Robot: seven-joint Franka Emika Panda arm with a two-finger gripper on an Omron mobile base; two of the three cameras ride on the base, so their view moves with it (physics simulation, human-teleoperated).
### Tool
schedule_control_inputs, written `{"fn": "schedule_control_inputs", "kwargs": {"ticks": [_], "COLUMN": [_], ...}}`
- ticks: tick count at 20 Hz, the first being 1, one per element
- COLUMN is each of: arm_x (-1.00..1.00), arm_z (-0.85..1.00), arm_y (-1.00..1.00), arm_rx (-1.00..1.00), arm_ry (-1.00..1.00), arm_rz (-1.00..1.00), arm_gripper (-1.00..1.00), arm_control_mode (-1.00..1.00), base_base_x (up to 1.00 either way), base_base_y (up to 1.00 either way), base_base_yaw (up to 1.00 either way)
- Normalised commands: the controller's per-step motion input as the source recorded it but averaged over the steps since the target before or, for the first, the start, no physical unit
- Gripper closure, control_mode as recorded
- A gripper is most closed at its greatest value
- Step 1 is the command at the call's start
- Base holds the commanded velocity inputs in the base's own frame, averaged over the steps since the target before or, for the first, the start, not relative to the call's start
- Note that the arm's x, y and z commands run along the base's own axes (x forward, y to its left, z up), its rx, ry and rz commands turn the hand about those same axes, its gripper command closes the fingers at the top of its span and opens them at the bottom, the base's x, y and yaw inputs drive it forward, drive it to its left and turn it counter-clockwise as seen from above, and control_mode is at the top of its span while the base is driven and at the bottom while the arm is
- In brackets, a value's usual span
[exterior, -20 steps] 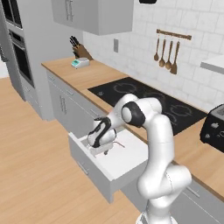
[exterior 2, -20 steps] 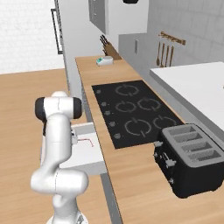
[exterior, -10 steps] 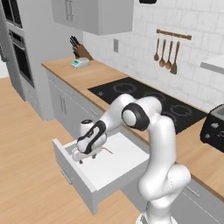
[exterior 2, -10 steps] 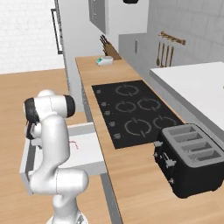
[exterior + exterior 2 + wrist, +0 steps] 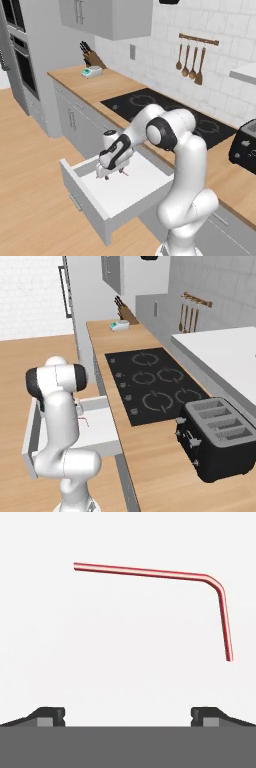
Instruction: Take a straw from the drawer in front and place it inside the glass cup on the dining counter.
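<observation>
The drawer (image 5: 86, 199) stands pulled far out from under the hob counter, its white inside bare apart from the straw (image 5: 123, 173). My gripper (image 5: 103, 175) hangs open just above the drawer floor, close beside the straw's left end. In the hand view the thin red straw (image 5: 150, 572) lies flat on the white floor, its short bent end at the right; it sits beyond my gripper (image 5: 127, 714), whose fingertips (image 5: 50, 714) stand wide apart with nothing between them. From the right, the straw (image 5: 85, 420) lies in the drawer (image 5: 30, 437) next to my arm. The glass cup and the dining counter are out of view.
A black hob (image 5: 165, 112) is set in the wood counter behind the drawer. A dark toaster (image 5: 220, 441) stands at its right end, a knife block (image 5: 90, 54) and a small scale (image 5: 91, 72) at the far end. Utensils (image 5: 192, 62) hang on the wall.
The drawer has slid much further out into the room, and my hand has gone out and down with it. Over the last half second the drawer has hardly moved, but my hand has come back in toward the counter.
</observation>
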Motion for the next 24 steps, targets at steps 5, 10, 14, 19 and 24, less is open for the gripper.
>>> {"fn": "schedule_control_inputs", "kwargs": {"ticks": [5, 10, 14, 19, 24], "arm_x": [0.34, 0.38, 0.43, 0.37, 0.40], "arm_z": [0.00, -0.02, -0.21, -0.33, -0.34], "arm_y": [-0.34, -0.28, -0.16, -0.02, 0.00], "arm_rx": [0.00, -0.01, -0.02, 0.00, 0.00], "arm_ry": [-0.01, 0.00, 0.00, 0.00, 0.01], "arm_rz": [0.03, 0.08, 0.13, 0.13, 0.11], "arm_gripper": [-1.00, -1.00, -1.00, -1.00, -1.00], "arm_control_mode": [-1.00, -1.00, -1.00, -1.00, -1.00], "base_base_x": [0.00, 0.00, 0.00, 0.00, 0.00], "base_base_y": [0.00, 0.00, 0.00, 0.00, 0.00], "base_base_yaw": [0.00, 0.00, 0.00, 0.00, 0.00]}}
